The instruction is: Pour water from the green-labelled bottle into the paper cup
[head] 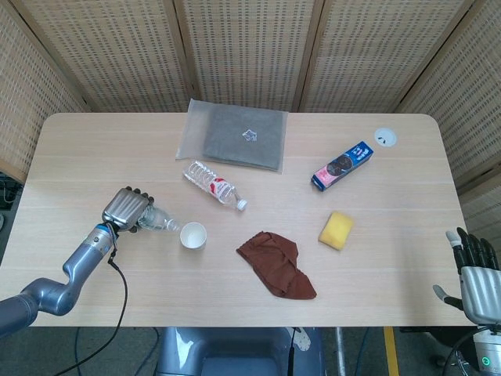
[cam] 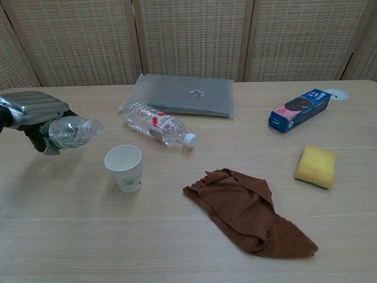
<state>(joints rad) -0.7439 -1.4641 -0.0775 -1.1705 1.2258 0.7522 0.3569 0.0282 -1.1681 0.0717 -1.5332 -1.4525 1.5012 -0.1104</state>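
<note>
Clear plastic, uncapped, the green-labelled bottle (cam: 69, 130) is gripped near-horizontal by the left hand (cam: 32, 109) — mouth just short of the white paper cup (cam: 124, 168); pouring is not yet begun.

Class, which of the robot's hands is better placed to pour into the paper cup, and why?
Left. The left hand already grips the green-labelled bottle, tipped beside the paper cup. The right hand holds nothing, off the table's near right corner.

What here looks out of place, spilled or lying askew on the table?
No spill is visible. A second bottle with a red label lies on its side, capped, near the grey pouch. The brown cloth lies crumpled. The paper cup stands upright.
</note>
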